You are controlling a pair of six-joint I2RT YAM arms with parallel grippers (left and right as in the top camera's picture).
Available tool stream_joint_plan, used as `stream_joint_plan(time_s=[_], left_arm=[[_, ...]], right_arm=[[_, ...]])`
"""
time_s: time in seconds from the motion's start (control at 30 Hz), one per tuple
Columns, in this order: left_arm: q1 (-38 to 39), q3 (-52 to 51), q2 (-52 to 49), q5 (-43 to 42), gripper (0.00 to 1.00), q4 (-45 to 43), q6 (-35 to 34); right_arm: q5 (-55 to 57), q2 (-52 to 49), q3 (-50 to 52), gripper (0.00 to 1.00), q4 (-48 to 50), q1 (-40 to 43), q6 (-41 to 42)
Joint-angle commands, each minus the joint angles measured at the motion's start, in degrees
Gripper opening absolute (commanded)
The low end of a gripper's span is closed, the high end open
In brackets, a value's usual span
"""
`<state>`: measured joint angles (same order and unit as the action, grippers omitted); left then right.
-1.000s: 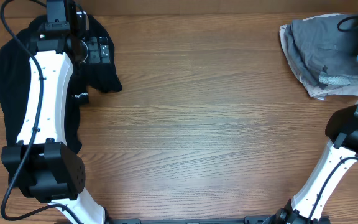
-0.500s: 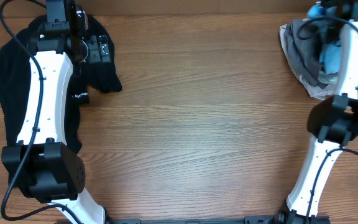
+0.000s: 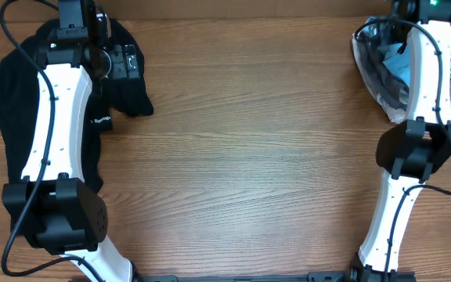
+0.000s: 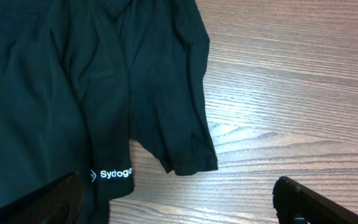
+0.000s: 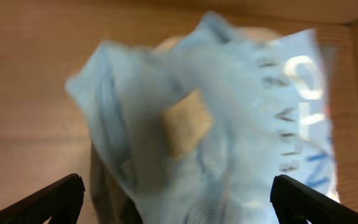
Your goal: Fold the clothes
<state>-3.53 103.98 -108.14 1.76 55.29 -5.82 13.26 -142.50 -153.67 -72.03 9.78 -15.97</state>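
Directly before the right end effector (image 5: 179,202), its fingers spread wide, the light blue T-shirt (image 5: 229,124) shows blurred.

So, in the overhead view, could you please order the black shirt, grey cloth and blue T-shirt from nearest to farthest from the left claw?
1. black shirt: left side, under the left claw.
2. grey cloth: far right corner.
3. blue T-shirt: on it, farther right.
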Motion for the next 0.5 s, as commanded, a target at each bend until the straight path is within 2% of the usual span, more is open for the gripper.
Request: stream_joint_plan(time_s=[0.0,0.1,0.17,0.27,0.37,0.47], left_arm=[[-0.31,1.11,-1.9,-0.31,1.0,0.13,-0.61],[-0.31,1.11,-2.49,-0.33,1.0,0.17,-0.63],[-0.31,1.11,-2.91,-0.35,1.0,0.2,-0.63],[-0.31,1.11,-3.63,-0.37,1.0,0.2,-0.63],[-0.28,1.11,-4.35,-0.42,1.0,0.17,-0.63],[-0.28,1.11,-4.79,-0.5,1.0,0.13,-0.63]], right_arm=[[-2.12,7.15,-3.13,1.0,1.36,1.77,7.37],[-2.49,6.93,-2.01,0.89,0.28,3.56,11.26],[-3.58,6.93,-0.79,0.76,-0.81,5.11,14.12],[-9.05,6.93,1.33,0.44,-3.13,8.0,16.48],[-16.11,6.93,4.35,0.2,-4.52,10.4,16.92],[-20.57,6.93,9.35,0.07,-3.26,11.47,16.87]])
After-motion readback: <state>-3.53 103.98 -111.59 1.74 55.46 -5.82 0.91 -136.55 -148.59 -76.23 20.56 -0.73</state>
